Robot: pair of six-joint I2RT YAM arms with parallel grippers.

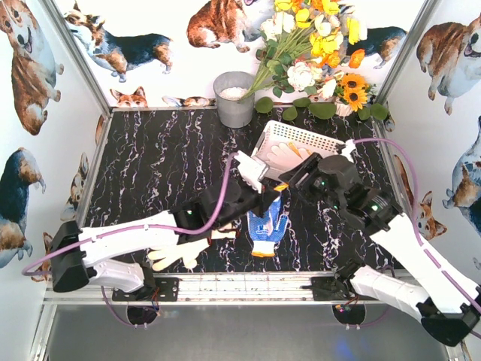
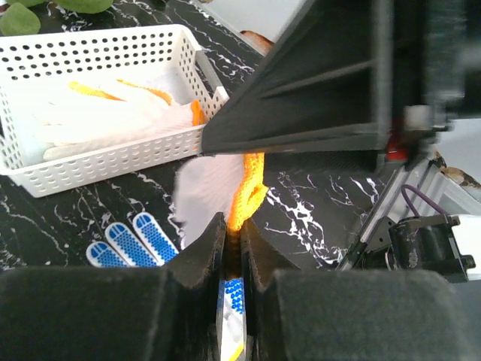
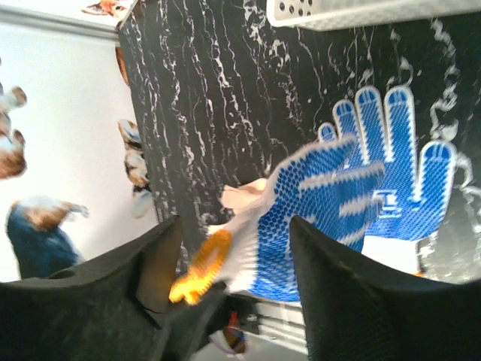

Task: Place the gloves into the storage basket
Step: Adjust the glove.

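- The left claw (image 2: 233, 226) is pressed together on a glove (image 2: 207, 188), gripping it by the bunched orange cuff, which sticks out of the narrow slit between the fingers.
- From the top view this held glove (image 1: 249, 169) hangs down from the left claw (image 1: 261, 194), raised off the counter (image 1: 165, 165) and just beside the near-left corner of the storage basket (image 1: 301, 134).
- The right claw (image 3: 234, 226) stands apart, its two fingers on either side of the same glove (image 3: 316, 210); the blue-dotted palm side faces this camera and the orange cuff hangs close to one finger.
- In the top view the right claw (image 1: 297, 177) sits just to the right of the held glove, its black body close above the left claw.
- A second blue-dotted glove (image 1: 268, 226) lies flat on the counter below both claws, fingers spread, touched by neither.
- A plain cream glove (image 1: 183, 253) lies on the counter near the front edge, beside the left arm.
- The storage basket (image 2: 98, 162) holds folded gloves in the basket (image 2: 113, 116), white with orange trim.
- A grey bucket (image 1: 234, 98) stands at the back of the counter.
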